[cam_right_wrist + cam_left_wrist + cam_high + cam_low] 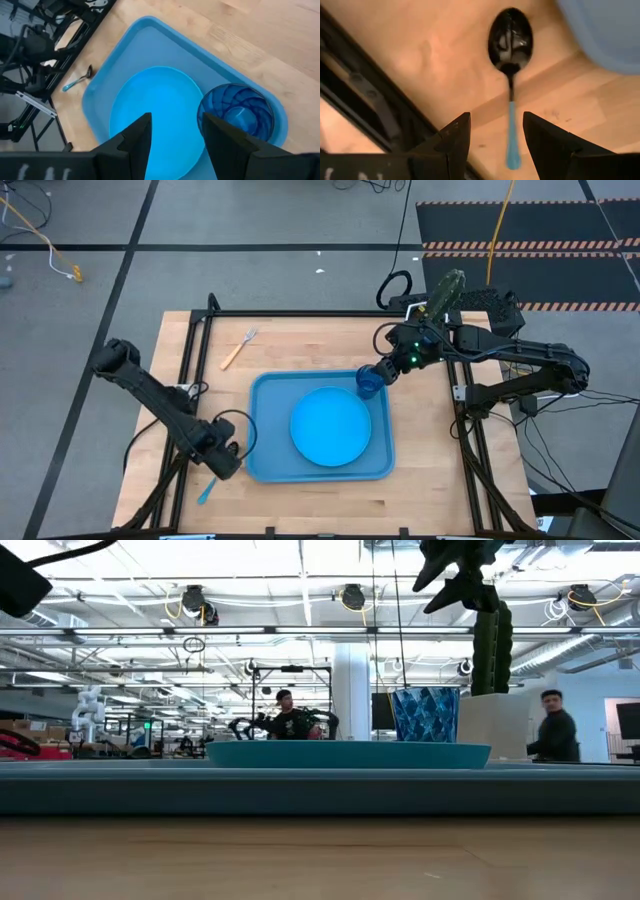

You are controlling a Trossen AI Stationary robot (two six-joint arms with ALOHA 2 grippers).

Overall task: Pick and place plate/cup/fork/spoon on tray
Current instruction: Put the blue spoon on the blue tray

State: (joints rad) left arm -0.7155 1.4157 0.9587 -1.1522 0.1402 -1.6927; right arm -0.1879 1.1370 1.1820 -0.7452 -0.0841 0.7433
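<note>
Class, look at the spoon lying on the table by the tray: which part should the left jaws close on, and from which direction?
Grip the thin light-blue handle of the spoon, coming straight down from above with the left gripper, jaws open either side. The spoon lies flat on the wood, and the handle is narrow and straight, unlike the rounded dark bowl.

Two dark robot arms, seen from above and at the wrist.
Both arms are matte black with rounded joints; black cables loop along their links, and a green light glows near the right arm's wrist.
</note>
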